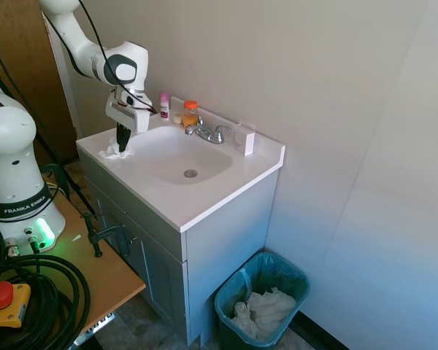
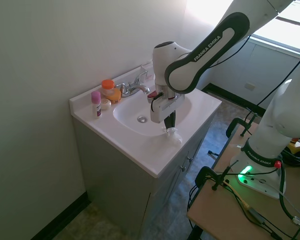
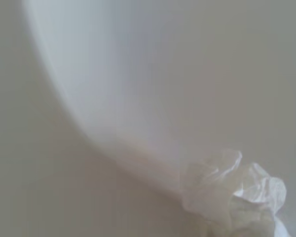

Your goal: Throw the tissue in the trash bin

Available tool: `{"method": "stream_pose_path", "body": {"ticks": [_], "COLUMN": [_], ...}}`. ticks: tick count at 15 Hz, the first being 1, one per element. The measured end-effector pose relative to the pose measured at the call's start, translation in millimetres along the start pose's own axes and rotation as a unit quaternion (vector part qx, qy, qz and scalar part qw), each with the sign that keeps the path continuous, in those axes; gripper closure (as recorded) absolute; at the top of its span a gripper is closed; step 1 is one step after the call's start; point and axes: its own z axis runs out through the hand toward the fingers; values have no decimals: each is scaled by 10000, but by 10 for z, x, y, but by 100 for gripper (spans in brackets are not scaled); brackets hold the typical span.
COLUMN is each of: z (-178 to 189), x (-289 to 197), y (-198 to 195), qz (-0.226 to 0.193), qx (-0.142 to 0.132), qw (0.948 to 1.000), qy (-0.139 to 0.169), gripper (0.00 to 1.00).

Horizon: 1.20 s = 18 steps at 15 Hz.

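Hand (image 1: 122,143) lowered onto the tissue (image 1: 117,152) at the worktop (image 1: 204,200) edge beside the basin — fingers closed on it; trash bin (image 1: 288,273) on floor, well apart.

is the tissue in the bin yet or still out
Out. The tissue sits on the sink counter under the claw; the trash bin stands on the floor.

First exterior view: high, off the sink (image 1: 182,164) vanity's front corner, facing the wall; trash bin (image 1: 261,306) below the vanity's end. Second exterior view: high, opposite side, faucet (image 2: 135,87) beyond the sink. Both share the vanity top. Wrist view: close, blurred, down onto the sink's rim (image 3: 103,143).
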Motion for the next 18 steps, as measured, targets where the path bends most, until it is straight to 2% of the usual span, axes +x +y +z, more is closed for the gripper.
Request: {"method": "stream_pose_path", "body": {"ticks": [4, 6, 8, 10, 12, 13, 16, 18], "z": [-219, -477, -902, -1407, -1853, -2045, -2378, -2347], "x": [31, 64, 106, 296, 704, 954, 1726, 2228], "y": [52, 122, 261, 508, 823, 977, 1390, 1729], "qz": [-68, -82, 0, 367, 919, 1226, 2081, 2674], "qx": [227, 469, 845, 1372, 1837, 2062, 2587, 2769], "qw": [9997, 9988, 9958, 9875, 9742, 9652, 9328, 9096], "qy": [37, 143, 352, 687, 929, 1045, 1403, 1564], "gripper": [100, 100, 100, 100, 100, 100, 100, 100]}}
